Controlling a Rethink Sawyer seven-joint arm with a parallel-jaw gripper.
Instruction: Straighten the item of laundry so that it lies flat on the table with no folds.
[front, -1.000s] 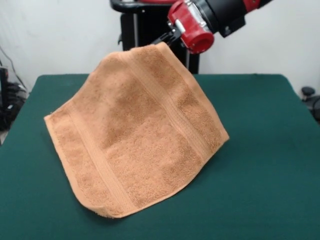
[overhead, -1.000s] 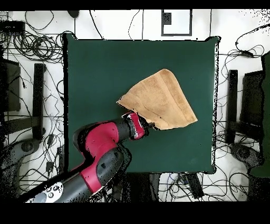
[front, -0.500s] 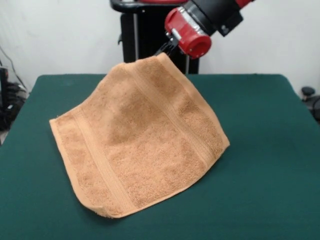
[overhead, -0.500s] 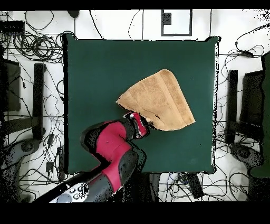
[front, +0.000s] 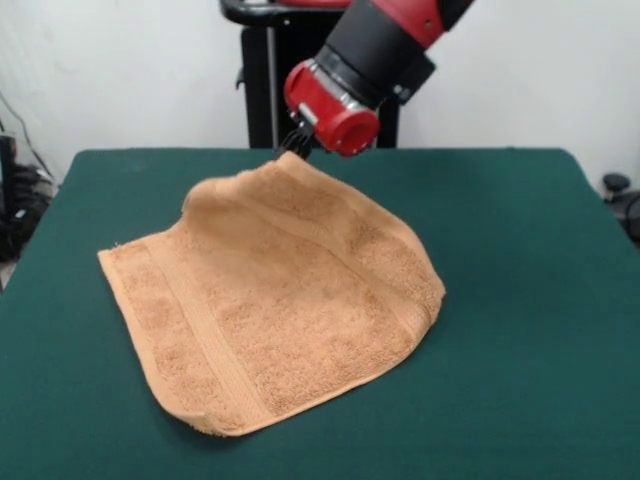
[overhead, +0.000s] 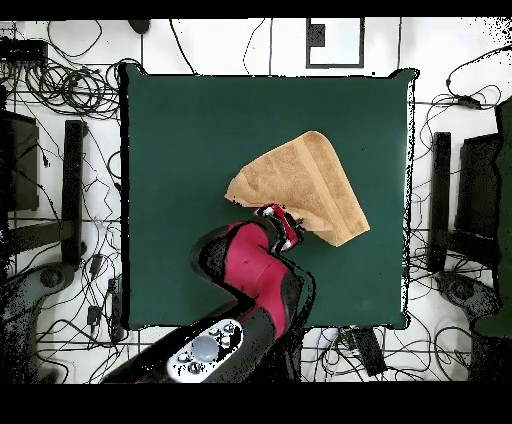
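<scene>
The tan-orange towel, the item of laundry (front: 280, 300), lies mostly on the green table (front: 520, 300), left of centre in the front view. Its far corner is still lifted, and a soft fold humps along its right side. My gripper (front: 293, 147) holds that raised corner at the far side, its dark fingers shut on the cloth well above the table. From overhead the towel (overhead: 300, 180) shows as a rough wedge, with the gripper (overhead: 288, 222) at its edge nearest the robot's base. The red wrist hides part of that edge.
A black stand (front: 270, 70) rises behind the table's far edge. Cables (overhead: 60, 90) and dark frames ring the table (overhead: 200, 130) in the overhead view. Bare green cloth stretches to the right of the towel in the front view.
The gripper has come down and to the left in the front view, carrying the towel's corner with it. The towel, tented high before, now sags low with most of it resting on the table.
</scene>
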